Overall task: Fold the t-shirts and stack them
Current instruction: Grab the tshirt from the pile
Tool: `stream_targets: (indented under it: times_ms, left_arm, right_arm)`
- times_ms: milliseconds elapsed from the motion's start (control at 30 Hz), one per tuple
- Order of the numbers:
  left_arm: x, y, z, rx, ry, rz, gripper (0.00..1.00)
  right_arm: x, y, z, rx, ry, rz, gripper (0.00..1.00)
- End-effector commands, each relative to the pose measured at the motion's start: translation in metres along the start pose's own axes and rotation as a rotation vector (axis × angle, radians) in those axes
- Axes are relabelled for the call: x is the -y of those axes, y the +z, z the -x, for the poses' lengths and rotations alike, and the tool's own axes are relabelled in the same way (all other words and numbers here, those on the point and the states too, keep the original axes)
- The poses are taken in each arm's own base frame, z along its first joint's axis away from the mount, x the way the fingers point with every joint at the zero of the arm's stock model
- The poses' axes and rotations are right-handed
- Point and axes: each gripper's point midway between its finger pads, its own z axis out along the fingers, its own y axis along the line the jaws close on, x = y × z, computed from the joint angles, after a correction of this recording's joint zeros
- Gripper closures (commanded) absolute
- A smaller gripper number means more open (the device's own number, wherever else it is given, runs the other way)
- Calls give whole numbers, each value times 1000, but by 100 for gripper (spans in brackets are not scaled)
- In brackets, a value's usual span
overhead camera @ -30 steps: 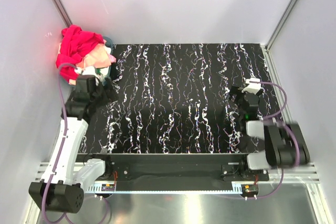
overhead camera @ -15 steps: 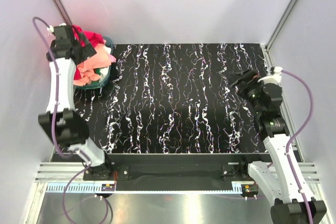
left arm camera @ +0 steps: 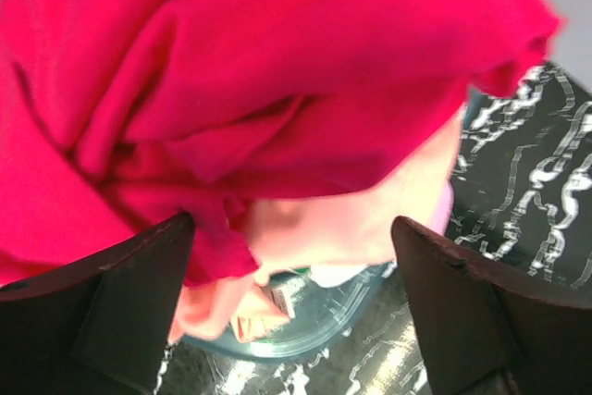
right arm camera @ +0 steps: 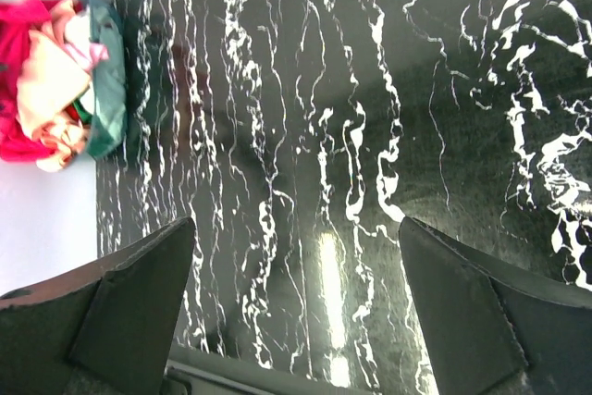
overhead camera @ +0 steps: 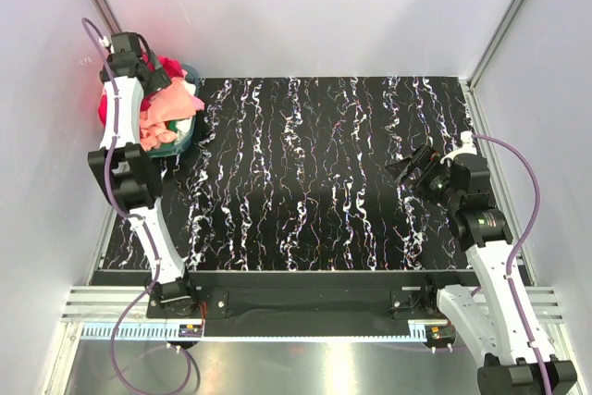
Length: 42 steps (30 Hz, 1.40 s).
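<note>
Right now my left hand [left arm camera: 291, 221] hangs spread wide, close over the t-shirts [left arm camera: 277, 71]: a crumpled heap, crimson on top of peach, piled in the teal basket [left arm camera: 314, 326] at the far left corner of the desk [overhead camera: 324, 164]. My right hand [right arm camera: 296, 224], fingers likewise spread, holds nothing over the right side, well apart from the heap.

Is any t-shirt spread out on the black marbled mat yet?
No, the red t-shirt and peach t-shirt sit bunched in the teal basket at the far-left corner of the black marbled mat.
</note>
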Motion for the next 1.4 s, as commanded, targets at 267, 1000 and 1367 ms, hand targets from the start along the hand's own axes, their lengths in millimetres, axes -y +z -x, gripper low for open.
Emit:
stream_targets:
  times_ms: [267, 1000, 1367]
  left_arm:
    - [-2, -1, 48, 126, -17, 9, 90]
    - [-4, -28, 71, 194, -10, -36, 8]
    - [-16, 39, 65, 171, -20, -37, 3]
  right_arm:
    - [-6, 1, -7, -48, -58, 41, 0]
    - [-17, -33, -12, -95, -51, 37, 0]
    - [-5, -12, -24, -154, -66, 26, 0]
